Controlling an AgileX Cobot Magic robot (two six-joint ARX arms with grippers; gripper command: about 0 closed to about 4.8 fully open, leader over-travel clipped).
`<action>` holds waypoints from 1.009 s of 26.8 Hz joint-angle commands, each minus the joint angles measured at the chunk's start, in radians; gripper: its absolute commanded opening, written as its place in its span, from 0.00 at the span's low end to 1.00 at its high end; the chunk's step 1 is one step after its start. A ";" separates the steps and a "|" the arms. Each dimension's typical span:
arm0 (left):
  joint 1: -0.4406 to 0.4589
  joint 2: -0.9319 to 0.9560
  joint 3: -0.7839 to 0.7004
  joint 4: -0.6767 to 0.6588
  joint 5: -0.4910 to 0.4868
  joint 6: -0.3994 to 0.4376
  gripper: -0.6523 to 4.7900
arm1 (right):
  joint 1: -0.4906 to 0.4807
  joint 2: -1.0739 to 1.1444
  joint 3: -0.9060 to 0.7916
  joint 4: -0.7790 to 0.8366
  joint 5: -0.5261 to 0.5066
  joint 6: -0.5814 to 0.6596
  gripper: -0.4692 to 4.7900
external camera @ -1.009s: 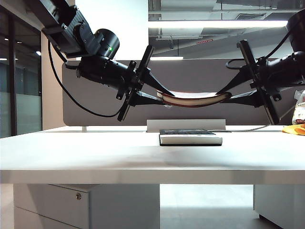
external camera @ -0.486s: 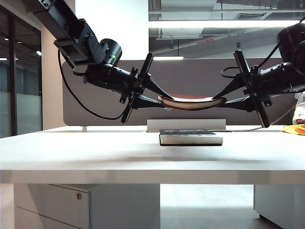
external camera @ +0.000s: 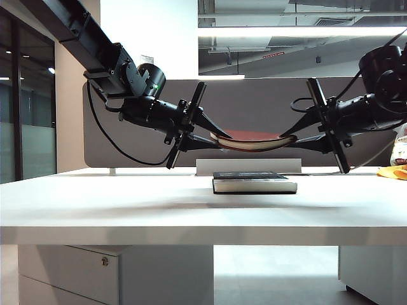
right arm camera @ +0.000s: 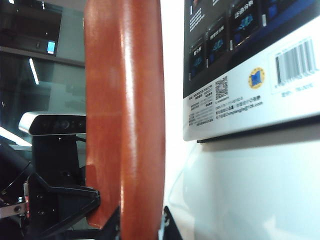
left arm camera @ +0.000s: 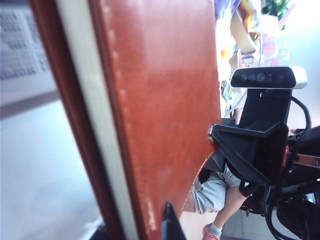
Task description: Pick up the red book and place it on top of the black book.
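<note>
Fingers on both grippers are clamped down on the red book (external camera: 249, 140), one gripper per long side. Left gripper (external camera: 215, 135) has the left side, right gripper (external camera: 284, 138) the right side, both nearly closed on the cover and page block.

Surface (external camera: 127, 203): white desk, bare apart from the black book (external camera: 254, 183) near its middle and a yellow item (external camera: 392, 172) at the far right edge. Grey partition panel (external camera: 267, 101) runs behind the desk, with a low white box (external camera: 248, 166) at its foot. Room is an office with ceiling strip lights (external camera: 286, 31); glass wall at left. White drawer unit (external camera: 95, 273) with a lock sits under the desk.

Count: two books, two arms, two grippers.

Red book hangs in the air directly above the black book, not touching it. Long axis runs level front to back in the exterior view, cover facing up, cream page edge toward the camera. It sags in the middle, sides higher than the centre. Black book lies flat, long axis also front to back, white page block facing the camera. Right wrist view shows its back cover with a barcode (right arm camera: 296, 62).
</note>
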 commanded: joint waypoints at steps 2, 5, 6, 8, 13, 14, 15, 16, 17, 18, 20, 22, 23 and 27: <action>-0.008 0.041 0.063 0.028 0.032 0.011 0.11 | 0.022 0.041 0.066 0.045 -0.084 0.002 0.09; -0.004 0.095 0.169 -0.007 0.032 0.005 0.11 | 0.007 0.067 0.075 0.042 -0.064 0.002 0.09; -0.004 0.117 0.212 -0.018 0.032 0.002 0.11 | 0.003 0.072 0.075 0.042 -0.058 0.002 0.09; -0.004 0.148 0.270 -0.019 0.031 -0.018 0.11 | -0.009 0.077 0.075 0.042 -0.046 0.001 0.09; -0.004 0.179 0.309 -0.006 -0.012 -0.042 0.11 | -0.030 0.085 0.076 0.045 -0.021 -0.020 0.09; 0.000 0.185 0.309 0.000 -0.023 -0.042 0.11 | -0.031 0.089 0.076 0.045 -0.016 -0.021 0.09; 0.003 0.187 0.309 0.006 -0.026 -0.043 0.11 | -0.030 0.098 0.081 0.045 -0.013 -0.021 0.09; 0.006 0.193 0.309 0.013 -0.033 -0.043 0.11 | -0.029 0.113 0.098 0.039 -0.024 -0.021 0.09; 0.010 0.195 0.309 0.011 -0.033 -0.043 0.11 | -0.027 0.133 0.121 0.023 -0.029 -0.021 0.09; 0.014 0.201 0.309 0.014 -0.040 -0.043 0.11 | -0.026 0.150 0.150 -0.002 -0.039 -0.023 0.09; 0.021 0.208 0.309 0.013 -0.051 -0.042 0.11 | -0.021 0.176 0.194 -0.019 -0.044 -0.022 0.09; 0.028 0.216 0.310 0.020 -0.059 -0.043 0.11 | -0.021 0.176 0.202 -0.019 -0.020 -0.025 0.09; 0.029 0.217 0.309 0.021 -0.058 -0.044 0.11 | -0.022 0.176 0.203 -0.019 -0.010 -0.026 0.09; 0.032 0.217 0.310 0.031 -0.063 -0.043 0.11 | -0.032 0.176 0.203 -0.026 0.003 -0.047 0.09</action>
